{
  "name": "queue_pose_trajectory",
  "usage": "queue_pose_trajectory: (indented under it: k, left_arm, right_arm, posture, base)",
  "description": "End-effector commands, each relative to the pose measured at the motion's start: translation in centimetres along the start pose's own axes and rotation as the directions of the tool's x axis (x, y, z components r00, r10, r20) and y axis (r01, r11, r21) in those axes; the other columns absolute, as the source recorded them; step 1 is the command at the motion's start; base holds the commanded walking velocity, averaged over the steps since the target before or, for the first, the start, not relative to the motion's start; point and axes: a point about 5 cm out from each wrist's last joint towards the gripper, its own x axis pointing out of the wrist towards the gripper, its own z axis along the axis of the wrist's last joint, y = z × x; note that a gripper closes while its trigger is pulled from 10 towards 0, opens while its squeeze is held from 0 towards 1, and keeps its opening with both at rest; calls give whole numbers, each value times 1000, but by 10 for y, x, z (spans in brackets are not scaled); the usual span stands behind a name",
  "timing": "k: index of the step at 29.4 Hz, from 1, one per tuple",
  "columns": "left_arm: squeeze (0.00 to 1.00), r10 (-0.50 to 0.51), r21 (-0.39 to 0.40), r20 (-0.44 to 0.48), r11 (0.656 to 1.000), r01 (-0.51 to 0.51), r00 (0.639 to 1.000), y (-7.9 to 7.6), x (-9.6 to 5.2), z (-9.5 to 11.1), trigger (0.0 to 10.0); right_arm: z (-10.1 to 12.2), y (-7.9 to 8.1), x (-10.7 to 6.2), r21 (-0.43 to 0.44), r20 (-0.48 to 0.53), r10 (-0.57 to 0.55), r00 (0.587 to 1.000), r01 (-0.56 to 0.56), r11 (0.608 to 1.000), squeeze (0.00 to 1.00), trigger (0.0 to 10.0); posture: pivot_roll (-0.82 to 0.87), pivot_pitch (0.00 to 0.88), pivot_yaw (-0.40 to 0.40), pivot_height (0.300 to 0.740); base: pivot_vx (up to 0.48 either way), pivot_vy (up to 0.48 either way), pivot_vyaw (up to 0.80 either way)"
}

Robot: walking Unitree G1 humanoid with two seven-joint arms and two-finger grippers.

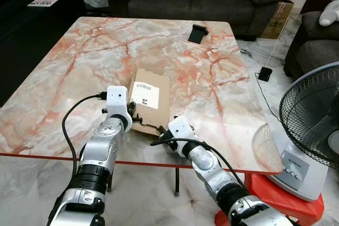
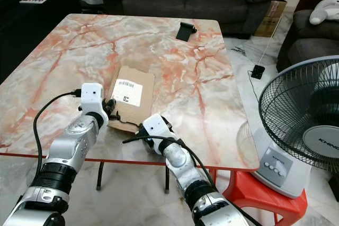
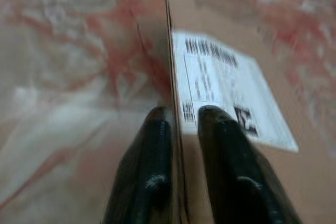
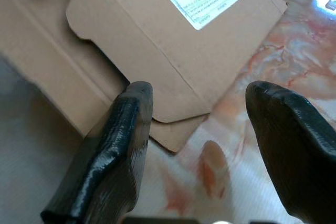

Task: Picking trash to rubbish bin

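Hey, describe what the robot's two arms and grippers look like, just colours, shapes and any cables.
Both arms are silver metal tubes with black ring joints. Each wrist carries a white boxy block, and a black cable loops from it back along the arm. The left gripper has two long, glossy black fingers with rounded tips. The right gripper has the same black fingers, broader and slightly textured up close.

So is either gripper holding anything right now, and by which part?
The left gripper pinches the cardboard by its left edge, beside the label. The right gripper is open at the near edge, holding nothing.
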Motion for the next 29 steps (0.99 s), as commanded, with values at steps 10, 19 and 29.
queue_pose_trajectory:
  k: [10,19,29]
  left_arm:
    - [0,-25,-89,76,996,31,997,-8,-2,0,0]
    - [0,13,-56,6,998,-13,1000,-3,-1,-11,0]
    - [0,88,-26,-85,996,-90,993,6,-2,-25,0]
  right_arm:
    - [7,-9,2,7,27,-31,999,31,999,0,10000]
    - [6,-13,2,8,25,-41,999,41,999,0,10000]
    - [5,-13,2,10,22,-47,999,46,999,0,10000]
  posture:
    - [19,51,-27,740]
    - [21,53,-27,740]
    - [21,52,-24,740]
  base:
    - [0,0,0]
    - [0,0,0]
    - [0,0,0]
